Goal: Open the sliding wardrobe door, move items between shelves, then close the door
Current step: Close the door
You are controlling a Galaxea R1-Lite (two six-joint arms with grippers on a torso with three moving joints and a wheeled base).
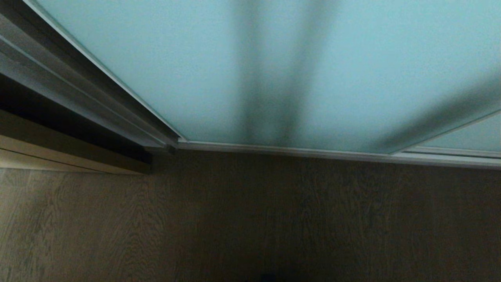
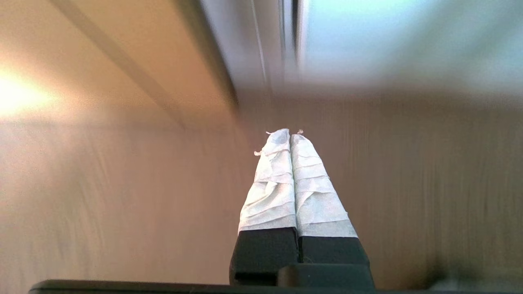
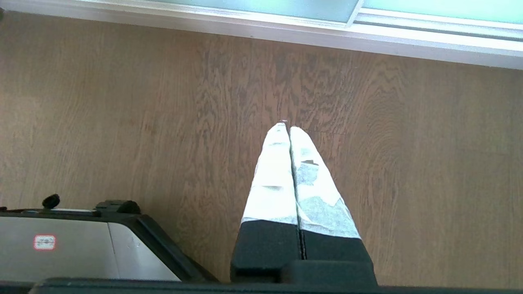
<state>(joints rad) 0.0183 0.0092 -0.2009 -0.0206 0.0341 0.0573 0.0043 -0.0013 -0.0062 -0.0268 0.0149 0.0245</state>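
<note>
Frosted blue-green glass filled the upper part of the head view: the sliding wardrobe door (image 1: 242, 70) stood closed in its thin silver frame, its bottom rail (image 1: 297, 150) meeting the wooden floor (image 1: 250, 219). A second glass panel (image 1: 465, 137) overlapped it at the far right. To the left of the door ran grey metal tracks (image 1: 78, 90) and, beyond a dark gap, a light wood edge (image 1: 58, 152). Neither arm showed in the head view. The left hand (image 2: 289, 134) hung over the floor near the door's left edge, its white-wrapped fingers (image 2: 271, 183) pressed together and grasping nothing; that view was blurred. The right hand (image 3: 287, 127) was likewise clenched on nothing above the floor, short of the bottom rail, with part of the robot's grey and black base (image 3: 81, 245) beside it. No shelves or items were visible behind the glass.
</note>
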